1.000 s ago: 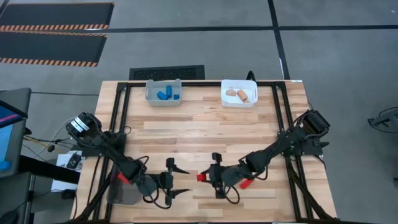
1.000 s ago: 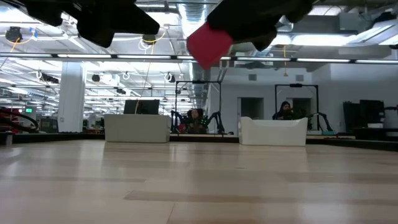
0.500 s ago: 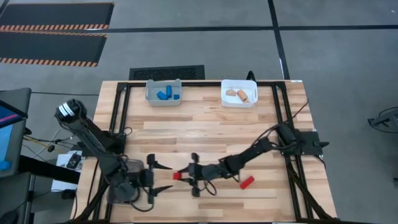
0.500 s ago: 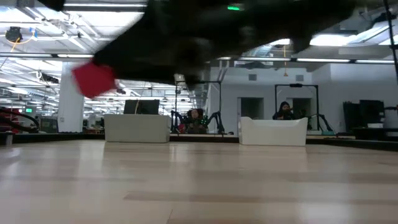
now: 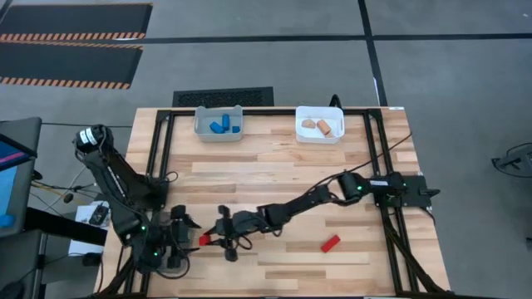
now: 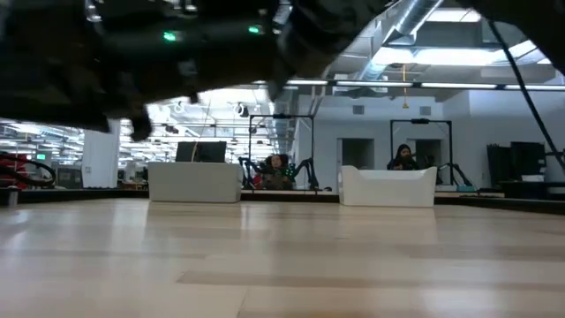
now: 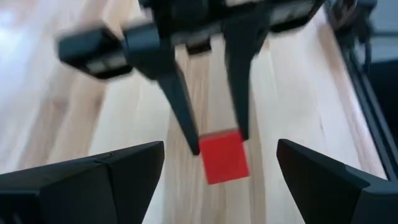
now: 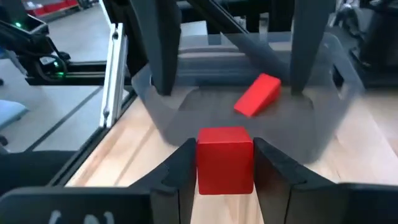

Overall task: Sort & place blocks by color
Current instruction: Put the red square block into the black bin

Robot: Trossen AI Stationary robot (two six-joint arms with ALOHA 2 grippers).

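Observation:
My right gripper (image 5: pixel 214 239) reaches far toward the table's near left and is shut on a red cube (image 5: pixel 204 240), which also shows in the right wrist view (image 8: pixel 225 160) and the left wrist view (image 7: pixel 222 157). My left gripper (image 5: pixel 179 237) is open and empty, facing the cube, above a grey bin (image 8: pixel 323 118) at the near left corner. A red wedge block (image 8: pixel 257 94) lies on the bin's floor. Another red block (image 5: pixel 331 243) lies flat on the table at the near right. My right gripper pinches the red cube by two opposite sides (image 8: pixel 200 163) between its two fingers, at their free ends. The fingers come level from the table's right side. The cube is lifted clear of the table, just short of the grey bin's rim.
A grey bin (image 5: pixel 219 123) with blue blocks and a white bin (image 5: pixel 319 124) with tan blocks stand at the far edge. Black frame rails (image 5: pixel 162 158) run along the table's left and right sides. Bare wood lies between the far bins and the arms.
My right gripper has carried the red cube toward the table's left edge, held clear of the table, up to the grey bin. My left gripper, still open, has drawn back toward the left edge to above the bin.

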